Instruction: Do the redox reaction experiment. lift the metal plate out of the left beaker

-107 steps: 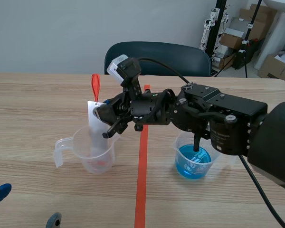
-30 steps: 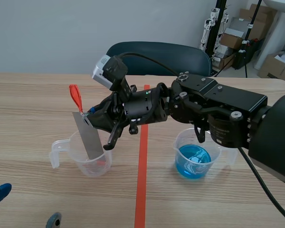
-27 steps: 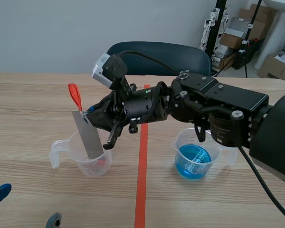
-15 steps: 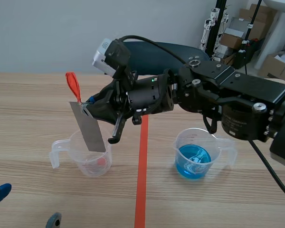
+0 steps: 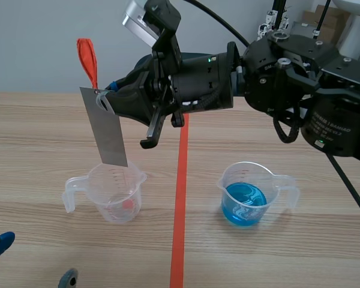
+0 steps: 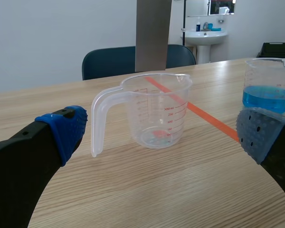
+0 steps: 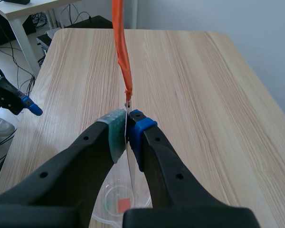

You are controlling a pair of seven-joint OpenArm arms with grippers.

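Wooden table [image 5: 36, 132]: right gripper [image 7: 127, 135] clamped on top of flat grey metal plate [image 5: 106, 129], hanging near-vertical, lower edge just above clear plastic beaker [image 5: 114, 192]; left gripper [image 6: 164, 135] jaws apart.

My right arm has swung up high, and my right gripper [image 5: 110, 91], clamped on the metal plate [image 5: 107, 132] the whole way, has drawn it up out of the left beaker [image 5: 115, 193]. The plate stood deep inside moments ago. Now its lower edge hangs just above the rim, and the beaker has been nudged slightly sideways.
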